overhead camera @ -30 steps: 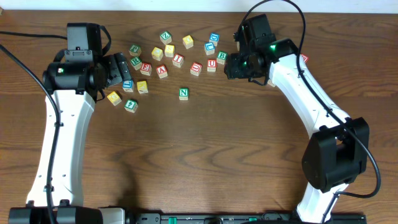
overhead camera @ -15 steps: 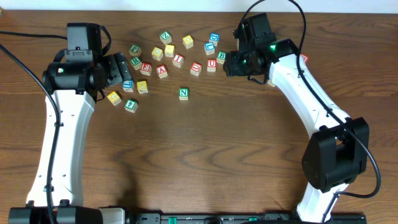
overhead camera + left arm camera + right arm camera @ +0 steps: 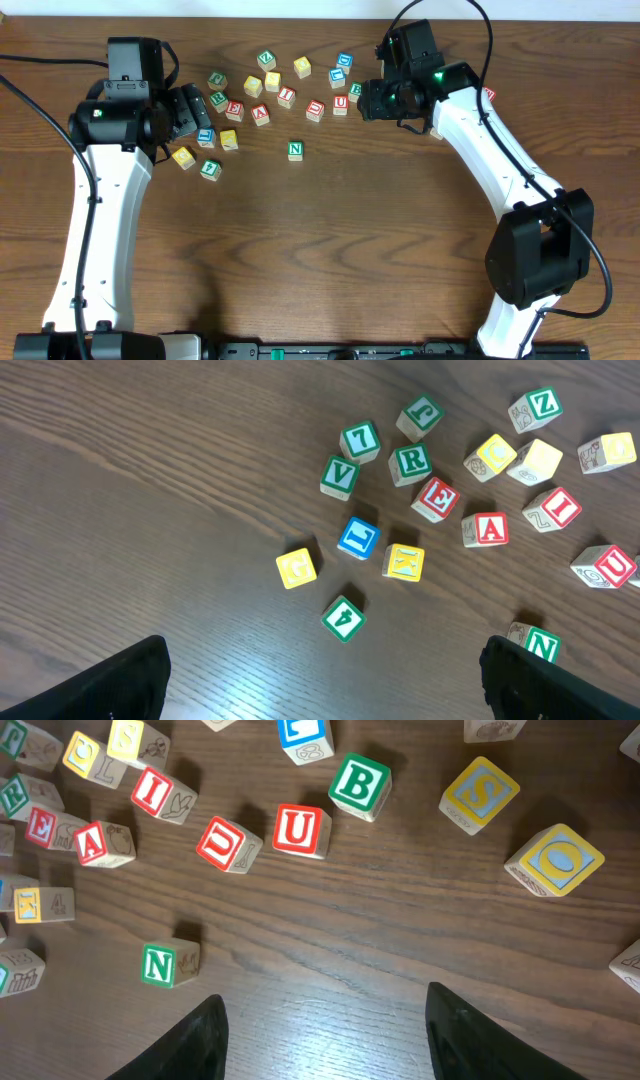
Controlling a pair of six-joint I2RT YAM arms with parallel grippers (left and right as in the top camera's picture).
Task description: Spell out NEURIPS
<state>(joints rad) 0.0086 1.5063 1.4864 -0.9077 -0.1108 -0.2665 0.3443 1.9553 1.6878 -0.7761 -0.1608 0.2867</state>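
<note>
The green N cube stands alone in front of the scattered cubes; it also shows in the left wrist view and the right wrist view. Red E, green R, red I and red U lie in the cluster. A yellow S cube lies to the right. A green P lies in the cluster. My left gripper is open and empty at the cluster's left end. My right gripper is open and empty, beside the U and B cubes.
Other cubes lie among them: red A, green V, green 7, green 4, green B, a second red U, a yellow O. Bare wooden table lies in front of the N.
My right gripper has crept slightly toward the far side, now partly covering the B cube from above. The left arm and the cubes have not moved.
</note>
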